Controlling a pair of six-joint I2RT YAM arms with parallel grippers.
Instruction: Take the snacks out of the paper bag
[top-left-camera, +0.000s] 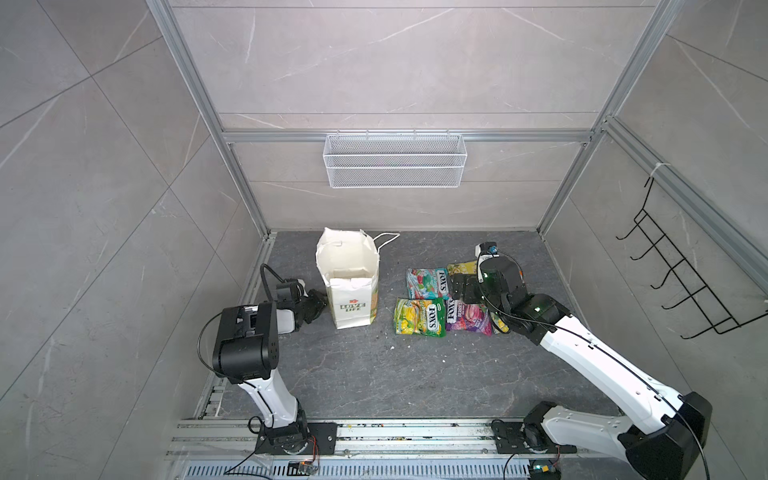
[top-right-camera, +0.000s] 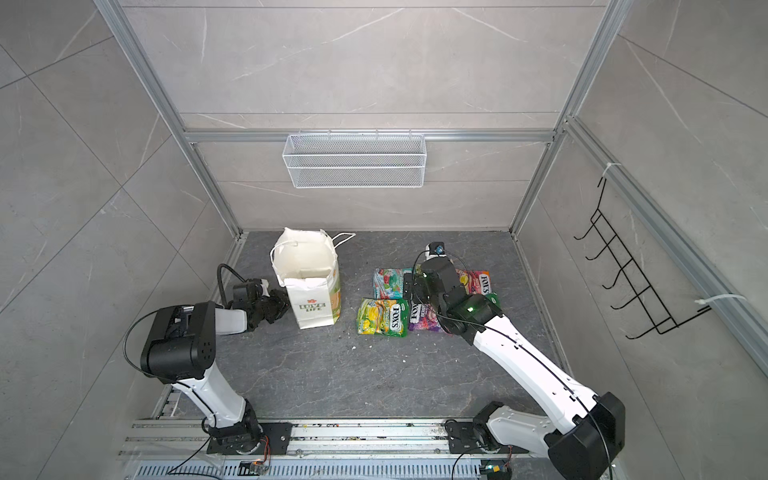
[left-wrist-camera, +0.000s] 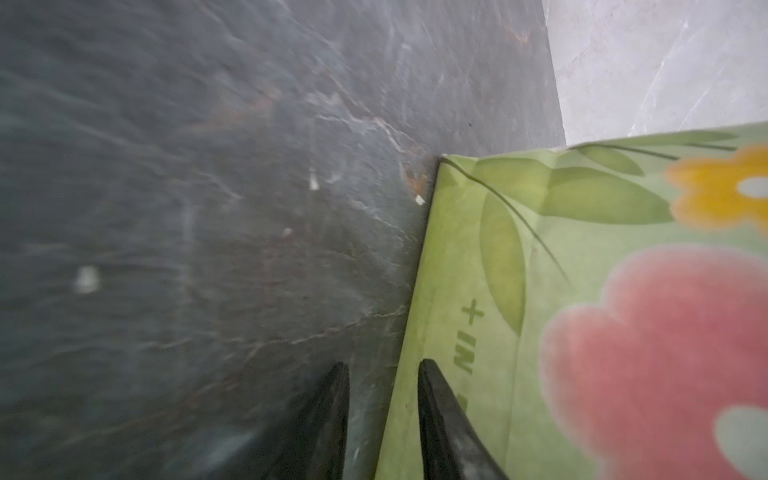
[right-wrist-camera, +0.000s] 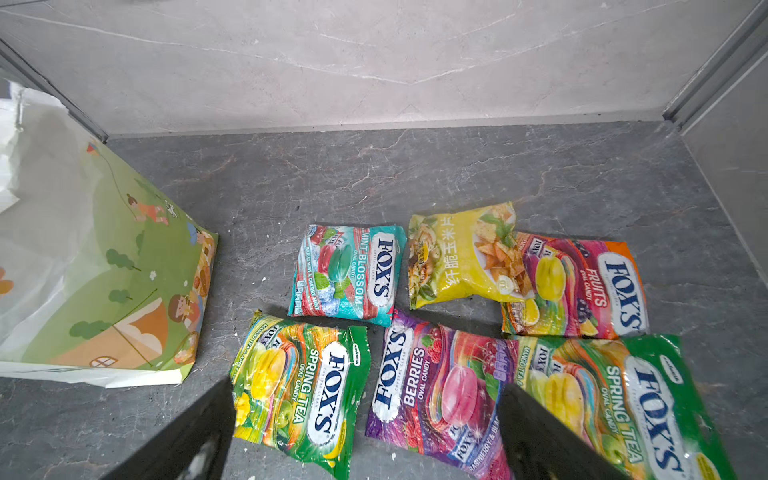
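Snacks (right-wrist-camera: 436, 382), six packets, lie beside one paper bag (top-left-camera: 353, 305); right pincer (right-wrist-camera: 365, 384) spread wide, left pincer (left-wrist-camera: 382, 362) slightly parted.

- Paper bag (top-left-camera: 352, 309): "LOVE LIFE", green lettering on the front face.
- Teal packet (right-wrist-camera: 349, 274): "FOX'S MINT BLOSSOM OVAL CANDY".
- Green packet (right-wrist-camera: 299, 390) and second green packet (right-wrist-camera: 623, 407): "FOX'S SPRING TEA OVAL CANDY".
- Purple packet (right-wrist-camera: 432, 390): "FOX'S BERRIES OVAL CANDY".
- Pink packet (right-wrist-camera: 582, 286): "FOX'S FRUITS OVAL CANDY".
- Yellow packet (right-wrist-camera: 457, 257): Chinese characters "纤脆玉米片".

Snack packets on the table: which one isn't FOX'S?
The yellow packet: it shows chips and Chinese lettering, with no FOX'S logo like the rest.
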